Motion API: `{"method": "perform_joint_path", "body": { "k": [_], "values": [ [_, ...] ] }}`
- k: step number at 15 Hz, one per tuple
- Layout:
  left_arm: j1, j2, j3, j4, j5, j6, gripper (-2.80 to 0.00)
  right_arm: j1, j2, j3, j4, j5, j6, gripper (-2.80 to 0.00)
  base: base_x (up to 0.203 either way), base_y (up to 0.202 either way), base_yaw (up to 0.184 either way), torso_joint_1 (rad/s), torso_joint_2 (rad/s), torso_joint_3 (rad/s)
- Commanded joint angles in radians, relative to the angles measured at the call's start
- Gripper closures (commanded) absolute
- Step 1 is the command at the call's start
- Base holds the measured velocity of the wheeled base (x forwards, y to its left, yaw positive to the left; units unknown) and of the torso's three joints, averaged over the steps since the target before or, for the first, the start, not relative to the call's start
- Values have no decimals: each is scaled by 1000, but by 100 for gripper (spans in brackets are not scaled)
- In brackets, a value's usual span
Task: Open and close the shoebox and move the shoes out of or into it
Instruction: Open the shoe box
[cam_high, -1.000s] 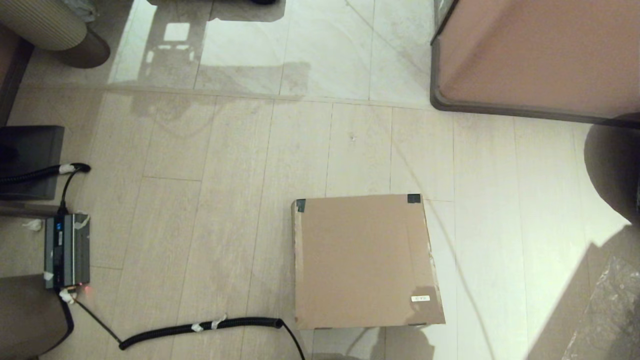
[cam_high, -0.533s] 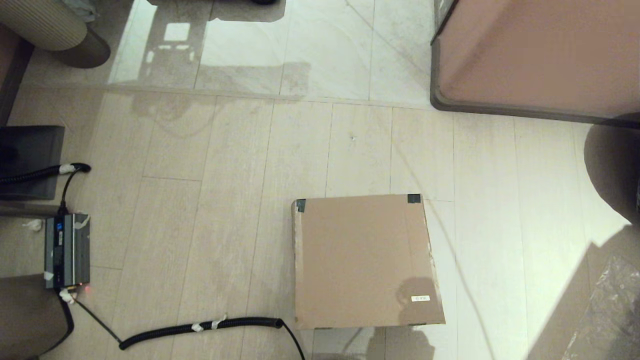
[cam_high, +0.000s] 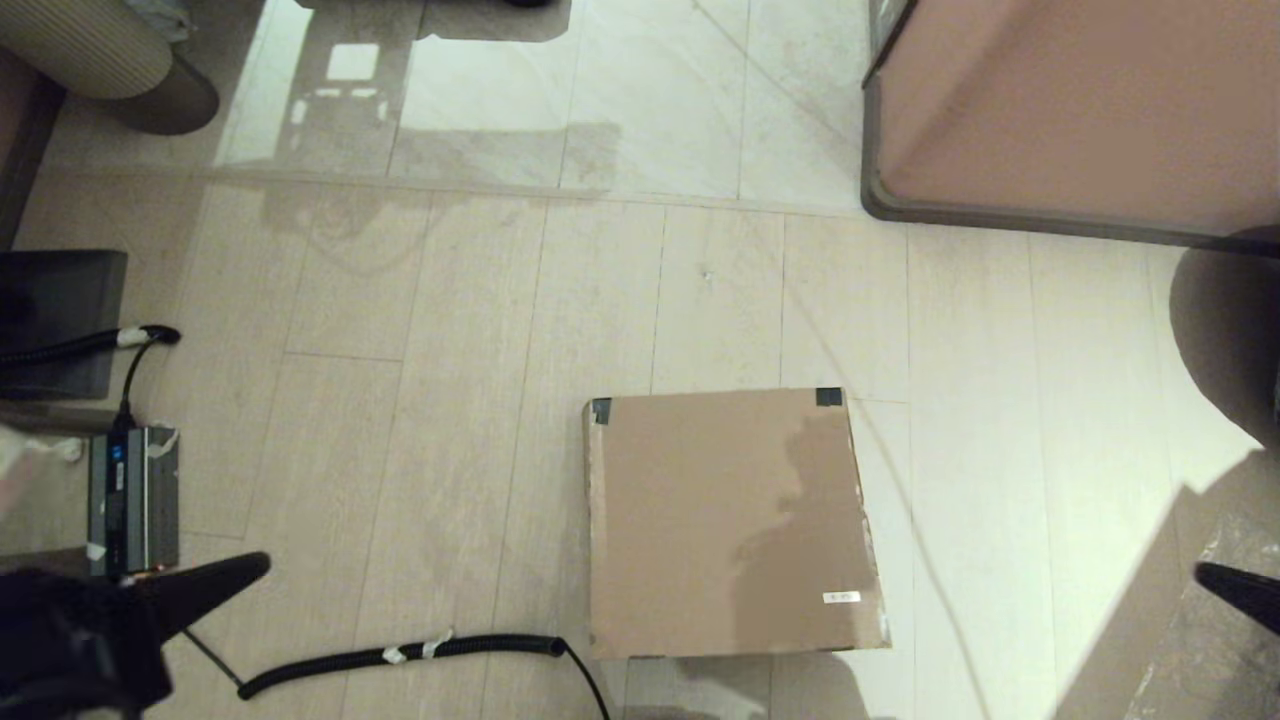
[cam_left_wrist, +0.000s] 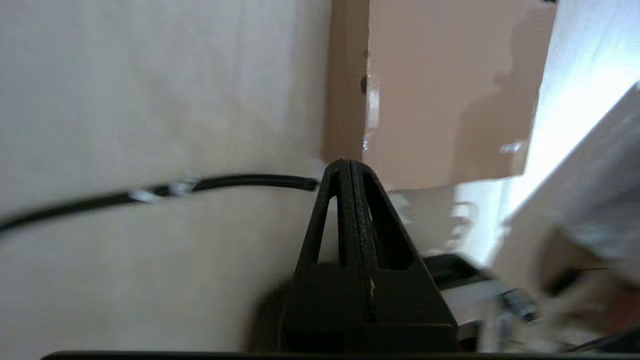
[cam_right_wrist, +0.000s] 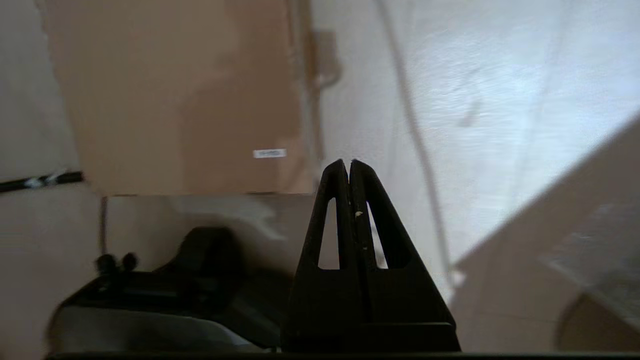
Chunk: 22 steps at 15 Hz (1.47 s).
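Shoebox (cam_high: 730, 520) flat, lid closed

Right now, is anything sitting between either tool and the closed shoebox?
Nothing visible blocks either. The left tool has bare floor up to the shoebox; the black coiled cable lies lower, ending near the box's near left corner. The right tool also faces open floor.

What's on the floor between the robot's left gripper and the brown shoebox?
In the head view, bare floor tiles and a black coiled cable lie between the left gripper and the shoebox.
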Motion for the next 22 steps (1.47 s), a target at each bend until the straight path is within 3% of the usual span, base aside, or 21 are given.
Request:
{"method": "perform_joint_path", "body": {
  "k": [1, 4, 8, 10, 12, 15, 16, 19, 22],
  "values": [
    [-6, 355, -28, -137, -34, -57, 0, 1, 412, -21, -140, 120, 25, 0, 0, 0, 0, 0, 0, 0],
    [-53, 637, -53, -377, -114, -139, 0, 1, 695, -31, -327, 253, 45, 0, 0, 0, 0, 0, 0, 0],
    [-200, 943, -118, -576, -142, -199, 0, 18, 1067, -33, -706, 299, 59, 0, 0, 0, 0, 0, 0, 0],
    [-280, 1076, -175, -635, -60, -207, 0, 28, 1228, -33, -887, 307, 68, 0, 0, 0, 0, 0, 0, 0],
    [-326, 1188, -257, -678, 98, -210, 0, 35, 1348, -42, -1041, 304, 73, 0, 0, 0, 0, 0, 0, 0],
    [-367, 1304, -379, -739, 349, -206, 0, 42, 1444, -70, -1182, 220, 108, 0, 0, 0, 0, 0, 0, 0],
    [-372, 1319, -403, -746, 382, -205, 0, 43, 1451, -79, -1184, 215, 115, 0, 0, 0, 0, 0, 0, 0],
    [-374, 1356, -451, -747, 390, -202, 0, 47, 1483, -108, -1197, 164, 115, 0, 0, 0, 0, 0, 0, 0],
    [-395, 1369, -486, -739, 382, -205, 0, 76, 1491, -107, -1225, 164, 125, 0, 0, 0, 0, 0, 0, 0]
  ]
}}
